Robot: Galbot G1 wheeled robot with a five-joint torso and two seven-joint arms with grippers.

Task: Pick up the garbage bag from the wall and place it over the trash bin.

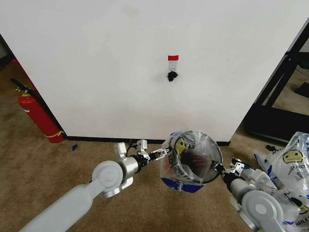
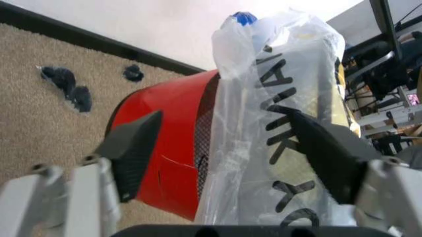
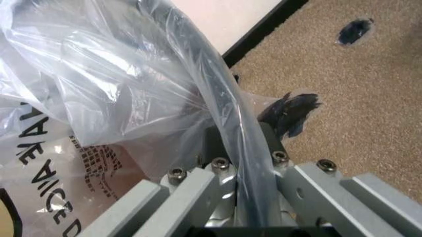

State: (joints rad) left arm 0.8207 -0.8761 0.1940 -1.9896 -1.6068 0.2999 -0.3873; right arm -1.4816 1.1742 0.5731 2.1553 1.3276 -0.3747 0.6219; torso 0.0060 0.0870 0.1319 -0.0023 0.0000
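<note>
Thin clear plastic is the weak point here. To the left of the bin point(image 1: 192, 162), the left gripper point(image 1: 163, 153) is held with fingers spread wide around the bag's point(image 1: 181, 145) side film, nothing being pinched. The bag is draped over the bin below the wall point(image 1: 120, 58). On the bin's right, the right gripper point(image 1: 218, 169) is clamped narrowly on the film alone; a pull there could likely tear the film or tip the bin.

One trash bin point(image 1: 193, 166) wears one garbage bag point(image 1: 179, 145). Two grippers flank it. One fire extinguisher point(image 1: 38, 116) stands apart.
</note>
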